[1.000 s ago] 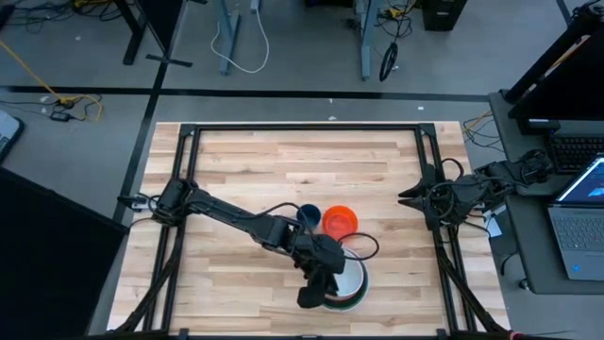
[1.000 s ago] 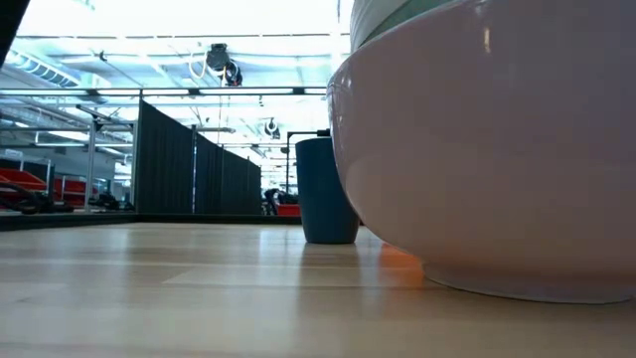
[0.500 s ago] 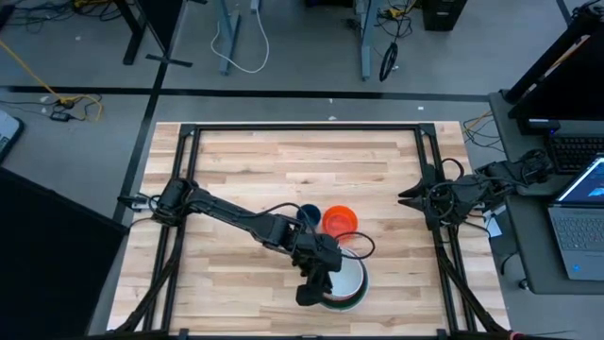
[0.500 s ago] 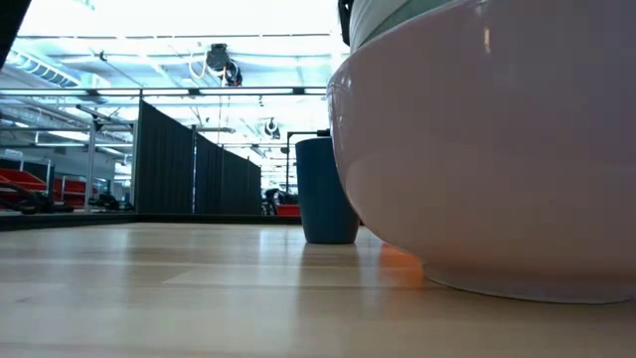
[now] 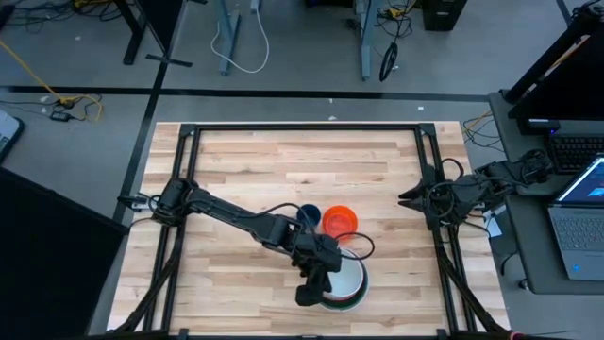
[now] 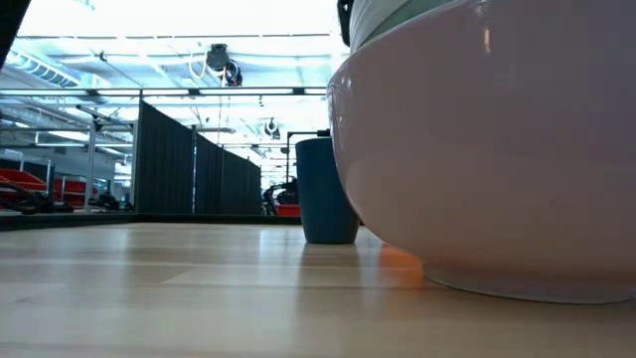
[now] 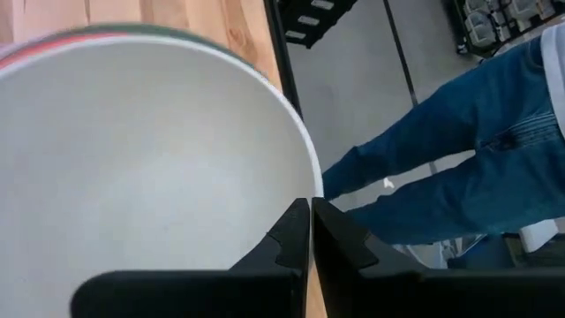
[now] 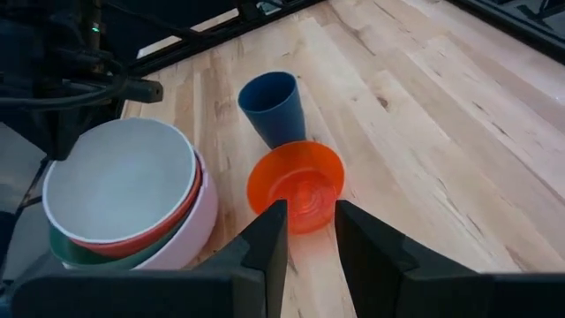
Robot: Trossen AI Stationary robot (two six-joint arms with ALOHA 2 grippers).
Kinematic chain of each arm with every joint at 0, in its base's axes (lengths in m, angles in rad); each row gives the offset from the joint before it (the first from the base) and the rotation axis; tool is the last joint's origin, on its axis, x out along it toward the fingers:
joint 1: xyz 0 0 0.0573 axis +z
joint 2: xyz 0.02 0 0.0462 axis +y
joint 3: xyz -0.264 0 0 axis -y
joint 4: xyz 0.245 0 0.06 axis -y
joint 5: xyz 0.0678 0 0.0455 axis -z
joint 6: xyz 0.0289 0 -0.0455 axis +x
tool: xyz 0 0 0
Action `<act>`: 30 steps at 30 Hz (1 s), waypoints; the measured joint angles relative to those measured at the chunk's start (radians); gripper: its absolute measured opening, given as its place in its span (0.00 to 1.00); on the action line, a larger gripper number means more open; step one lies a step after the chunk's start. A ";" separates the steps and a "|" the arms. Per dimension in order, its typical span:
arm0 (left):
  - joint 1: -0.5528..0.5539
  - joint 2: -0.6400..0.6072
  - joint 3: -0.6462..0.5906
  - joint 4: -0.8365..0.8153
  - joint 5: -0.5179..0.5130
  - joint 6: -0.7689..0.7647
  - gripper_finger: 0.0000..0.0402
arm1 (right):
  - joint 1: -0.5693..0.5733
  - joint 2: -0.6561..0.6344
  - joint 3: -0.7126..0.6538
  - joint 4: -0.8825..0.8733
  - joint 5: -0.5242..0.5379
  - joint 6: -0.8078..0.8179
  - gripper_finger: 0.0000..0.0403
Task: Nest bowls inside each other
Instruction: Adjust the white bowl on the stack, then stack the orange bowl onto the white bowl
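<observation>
Near the table's front edge stands a stack of bowls (image 5: 345, 283): a large pink bowl (image 8: 190, 234) holds a green bowl (image 8: 79, 252), a red bowl (image 8: 168, 231) and a small white bowl (image 8: 119, 181). Behind it an orange bowl (image 5: 340, 220) and a dark blue cup-shaped bowl (image 5: 309, 213) rest on their bases on the wood. My left gripper (image 7: 310, 203) is shut, slanting down at the left side of the small white bowl's rim. My right gripper (image 8: 309, 208) hangs open at the table's right edge, with nothing between its fingers. My left gripper has its shut fingertips (image 7: 300, 221) right beside the small white bowl's rim (image 7: 311, 172), slanting down toward the table's near edge. Nothing lies between the fingers. I cannot tell whether they touch the rim.
A black frame (image 5: 302, 129) runs around the wooden table top. A person in blue jeans (image 7: 459, 150) stands beyond the near edge. A laptop (image 5: 578, 222) sits on a side desk to the right. Bare wood lies across the far half (image 5: 302, 170).
My left gripper has tipped a little over the stack's left rim; a dark part of it now shows above the stack in the low view. The bowls have stayed where they were.
</observation>
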 joint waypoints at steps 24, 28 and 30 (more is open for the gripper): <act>0.044 -0.171 -0.054 -0.220 -0.258 0.063 0.00 | 0.000 0.059 0.001 0.115 -0.081 0.008 0.20; 0.067 -0.255 -0.053 -0.339 -0.403 0.080 0.00 | 0.000 0.154 0.001 0.208 -0.106 -0.025 0.17; 0.081 -0.279 -0.053 -0.412 -0.463 0.079 0.00 | 0.000 0.212 0.001 0.224 -0.106 -0.020 0.14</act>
